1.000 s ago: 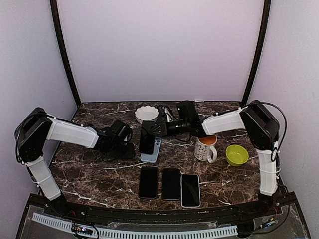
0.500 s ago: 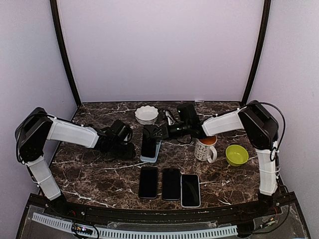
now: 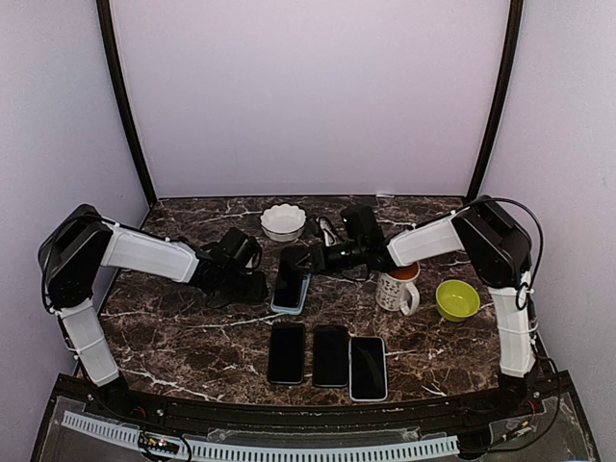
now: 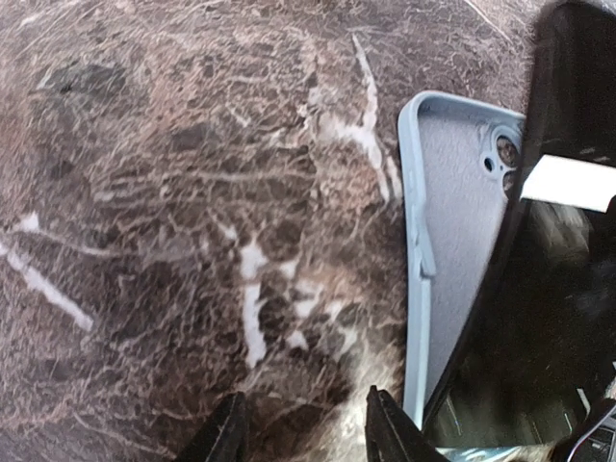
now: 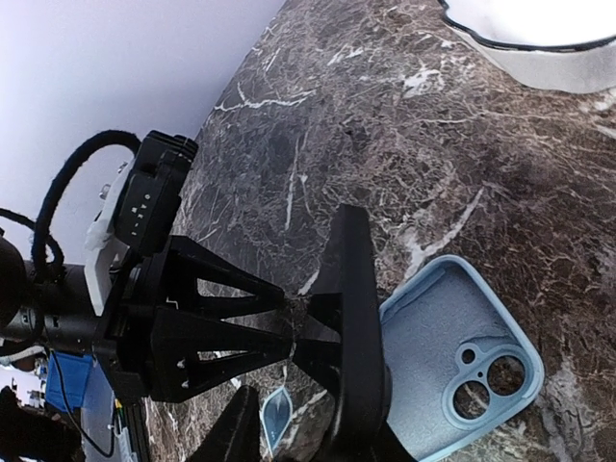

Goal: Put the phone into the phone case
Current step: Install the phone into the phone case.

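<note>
The light-blue phone case (image 3: 297, 303) lies open side up in the middle of the table, also in the wrist views (image 4: 452, 231) (image 5: 462, 375). The black phone (image 3: 288, 276) leans tilted over the case, its far end up. My right gripper (image 3: 311, 259) (image 5: 294, 438) is at the phone's far end, open: a gap shows between one finger and the phone, and the other finger is hidden behind it. My left gripper (image 3: 258, 286) (image 4: 303, 433) is open just left of the case, tips close to the phone's edge, with only marble between them.
Three dark phones (image 3: 330, 355) lie in a row near the front edge. A white bowl (image 3: 283, 221) (image 5: 539, 38) stands behind the case. A mug (image 3: 397, 286) and a green bowl (image 3: 457, 299) stand to the right, under the right arm.
The phone has come down from a raised grip to lean over the case. My right gripper's jaws have parted. My left gripper has shifted slightly right, toward the case.
</note>
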Controlling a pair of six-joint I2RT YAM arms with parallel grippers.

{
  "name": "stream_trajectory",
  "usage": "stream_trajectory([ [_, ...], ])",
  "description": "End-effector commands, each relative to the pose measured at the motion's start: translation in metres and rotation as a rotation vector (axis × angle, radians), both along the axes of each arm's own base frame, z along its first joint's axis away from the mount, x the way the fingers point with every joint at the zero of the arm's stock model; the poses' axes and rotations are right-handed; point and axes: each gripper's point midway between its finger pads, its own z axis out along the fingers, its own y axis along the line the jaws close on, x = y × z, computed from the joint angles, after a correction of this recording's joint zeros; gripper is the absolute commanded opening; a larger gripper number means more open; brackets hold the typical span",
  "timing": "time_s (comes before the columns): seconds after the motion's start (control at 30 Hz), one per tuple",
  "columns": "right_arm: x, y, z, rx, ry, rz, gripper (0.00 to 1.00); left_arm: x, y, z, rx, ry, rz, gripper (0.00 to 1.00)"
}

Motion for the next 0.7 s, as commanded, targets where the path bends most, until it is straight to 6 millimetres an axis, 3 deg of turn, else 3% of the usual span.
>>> stream_trajectory([
  [0.0,0.011,-0.001,-0.006,-0.009,-0.025,-0.036,0.35,-0.003,0.002,-0.013,0.021,0.045,-0.007,0.41],
  [0.27,0.022,-0.013,-0.026,-0.136,-0.010,-0.113,0.37,0.007,0.004,-0.011,0.060,0.007,-0.001,0.41],
  [0.67,0.029,-0.028,-0.038,-0.296,-0.025,-0.184,0.46,0.012,0.002,-0.015,0.076,0.003,-0.015,0.41],
])
